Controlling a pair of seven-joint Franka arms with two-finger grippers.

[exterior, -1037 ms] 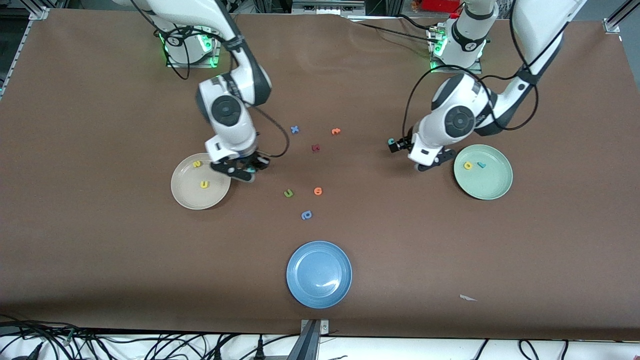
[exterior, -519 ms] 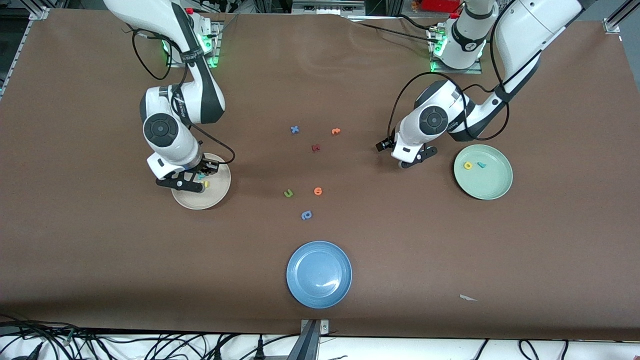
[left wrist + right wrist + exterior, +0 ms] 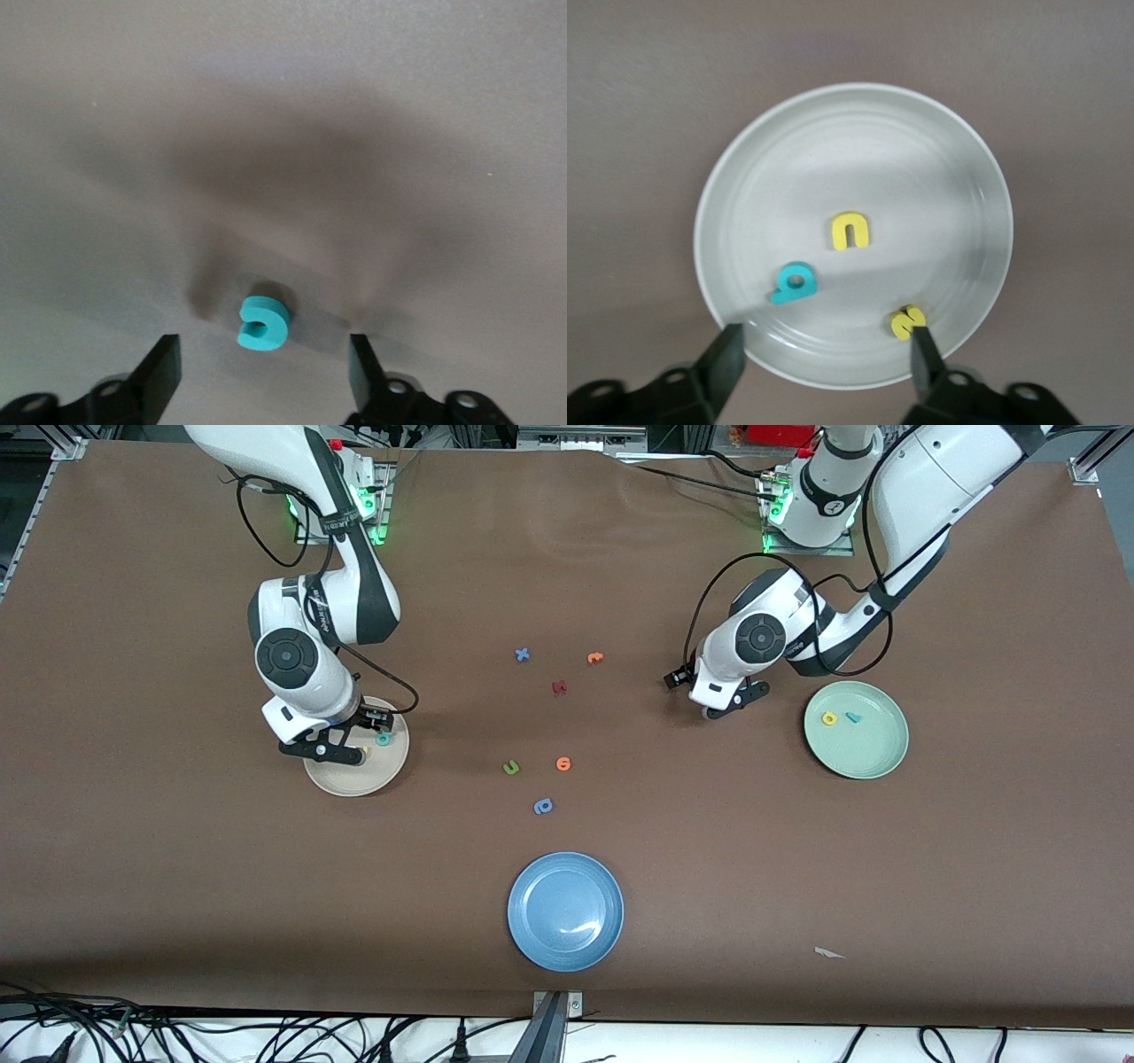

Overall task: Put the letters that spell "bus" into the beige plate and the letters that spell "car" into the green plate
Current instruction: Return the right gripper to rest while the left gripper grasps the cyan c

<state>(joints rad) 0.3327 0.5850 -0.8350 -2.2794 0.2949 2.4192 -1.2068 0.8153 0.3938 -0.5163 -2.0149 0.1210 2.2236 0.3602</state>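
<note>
The right gripper (image 3: 341,741) hangs wide open over the beige plate (image 3: 386,764), which holds the teal "b" (image 3: 794,283), yellow "u" (image 3: 850,230) and yellow "s" (image 3: 907,322). The left gripper (image 3: 263,372) spreads wide over the teal "c" (image 3: 262,320) on the table, near the green plate (image 3: 877,751) holding the yellow "a" (image 3: 829,718) and teal "r" (image 3: 853,716).

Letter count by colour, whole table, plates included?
teal letters: 3
yellow letters: 3
orange letters: 2
blue letters: 2
green letter: 1
dark red letter: 1
Total: 12
</note>
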